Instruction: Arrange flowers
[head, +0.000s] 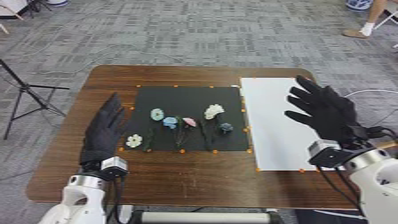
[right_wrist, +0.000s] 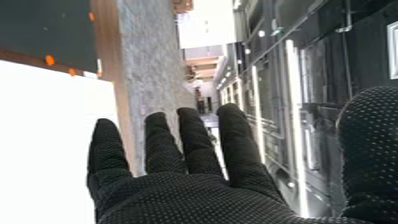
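Note:
My left hand (head: 102, 131) is at the table's left side, beside the black mat (head: 173, 94), its fingers straight and holding nothing. Over the white sheet (head: 271, 120) is my right hand (head: 327, 112), open with fingers spread; in the right wrist view the right hand (right_wrist: 191, 197) has straight fingers and an empty palm. On the mat lie a pale green flower (head: 157, 114), a blue flower (head: 171, 122), a pink flower (head: 189, 121), a tall white flower (head: 213, 111), a dark blue-grey flower (head: 226, 127) and a white flower (head: 134, 140) at the lower left.
The brown wooden table (head: 195, 182) carries the mat and sheet side by side, with small orange markers along their edges. A black tripod (head: 31, 95) stands on the floor left of the table. A person's leg is at the upper right, away from the table.

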